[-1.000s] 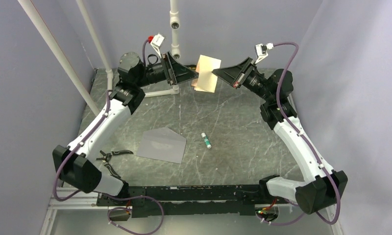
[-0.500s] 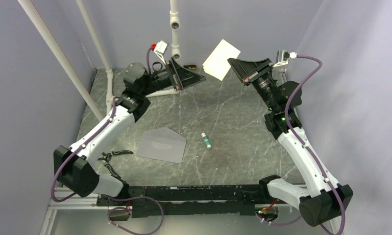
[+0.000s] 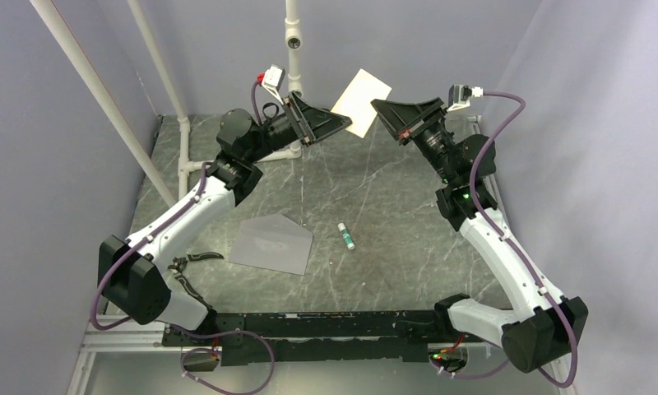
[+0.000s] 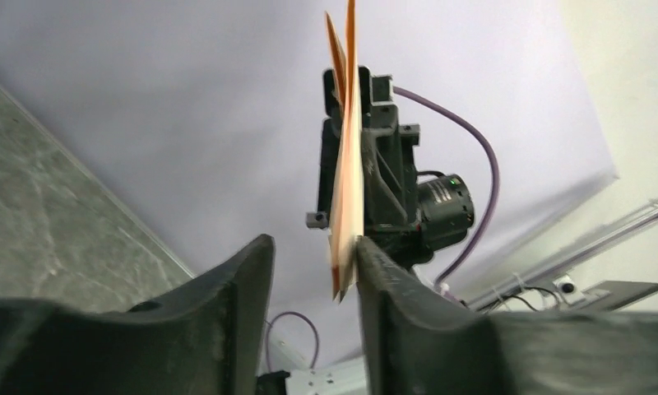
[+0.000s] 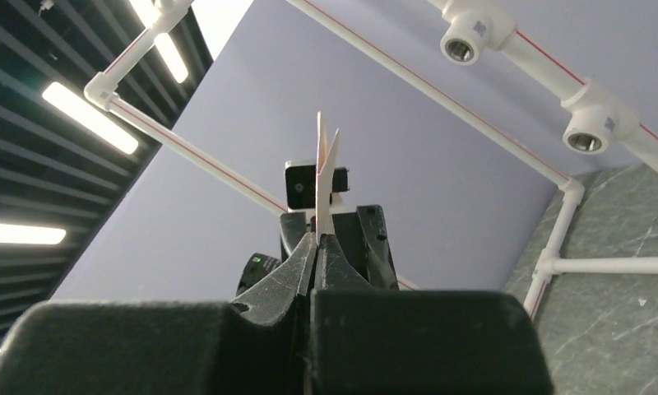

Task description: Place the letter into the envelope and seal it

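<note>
The tan-orange letter [image 3: 361,92] hangs in the air at the back of the table, folded and seen edge-on in both wrist views [image 4: 346,181] [image 5: 323,177]. My right gripper [image 3: 377,105] [image 5: 317,239] is shut on its right edge. My left gripper [image 3: 346,125] [image 4: 313,247] is open around the letter's lower left corner; the paper rests against one finger [image 4: 383,271], with a clear gap to the other. The grey envelope [image 3: 271,243] lies flat on the table, flap open, far below both grippers.
A small green-and-white glue stick [image 3: 346,236] lies to the right of the envelope. A black tool [image 3: 186,262] lies near the left arm's base. White pipes [image 3: 293,49] stand at the back and left. Purple walls enclose the marble table [image 3: 391,206].
The right gripper carried the letter up and to the right. The left gripper was already open and moved slightly after it, and its jaws now stand narrower around the letter's corner.
</note>
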`<state>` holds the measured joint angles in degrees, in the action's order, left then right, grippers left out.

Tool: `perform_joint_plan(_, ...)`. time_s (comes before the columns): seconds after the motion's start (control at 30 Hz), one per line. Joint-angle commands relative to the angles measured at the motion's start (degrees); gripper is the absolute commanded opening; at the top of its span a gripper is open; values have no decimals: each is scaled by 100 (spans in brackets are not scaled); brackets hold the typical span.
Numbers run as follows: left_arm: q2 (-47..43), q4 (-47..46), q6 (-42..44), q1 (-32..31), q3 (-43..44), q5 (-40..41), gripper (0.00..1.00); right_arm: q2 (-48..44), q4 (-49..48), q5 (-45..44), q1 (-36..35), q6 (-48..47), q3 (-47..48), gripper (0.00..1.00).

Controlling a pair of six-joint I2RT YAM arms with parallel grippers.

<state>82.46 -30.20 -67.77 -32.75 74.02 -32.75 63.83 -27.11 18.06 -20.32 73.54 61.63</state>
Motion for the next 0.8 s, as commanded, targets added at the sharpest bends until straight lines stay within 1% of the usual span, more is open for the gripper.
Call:
perform_joint_plan(0.0,-51,-10,-230,-29,201,405,32,-247,-371,205,-64,204,-231,0)
perform_joint_plan(0.1,-66,-74,-336,-27,92,369,4,-360,-49,205,-69,77,-282,0)
perform_joint_plan(0.17,-115,-114,-273,-21,-3,324,3,-399,329,230,-69,-124,-215,0)
perform_joint_plan(0.2,-144,-22,-183,-13,-13,269,3,-443,503,244,-69,-245,-198,6)
perform_joint_plan(0.23,-184,176,-26,-1,-7,153,3,-495,705,245,-65,-436,-191,22)
perform_joint_plan(0.27,-224,406,173,11,14,20,3,-566,1002,226,-61,-676,-176,44)
perform_joint_plan(0.3,-266,642,405,35,37,-139,3,-626,1355,210,-60,-946,-130,63)
perform_joint_plan(0.33,-299,906,675,59,59,-318,3,-682,1739,200,-49,-1353,-66,79)
perform_joint_plan(0.37,-334,1236,941,97,97,-522,3,-728,2071,214,-32,-1747,14,88)
perform_joint_plan(0.43,-388,1982,1617,172,238,-1046,3,-797,2764,287,-5,-2571,207,93)
perform_joint_plan(0.5,-437,3082,2751,190,498,-1388,3,-816,3445,378,47,-3403,501,94)
perform_joint_plan(0.57,-445,4221,3746,193,814,-1665,3,-788,3913,766,80,-4388,813,94)
perform_joint_plan(0.63,-434,5241,4723,190,1107,-1988,3,-636,4422,1463,85,-5403,1246,93)
perform_joint_plan(0.67,-430,5649,5242,190,1232,-2145,3,-540,4833,1930,82,-5886,1482,92)
perform_joint_plan(0.77,-443,6717,6539,186,1538,-2430,3,-121,5661,3113,51,-6979,2141,90)
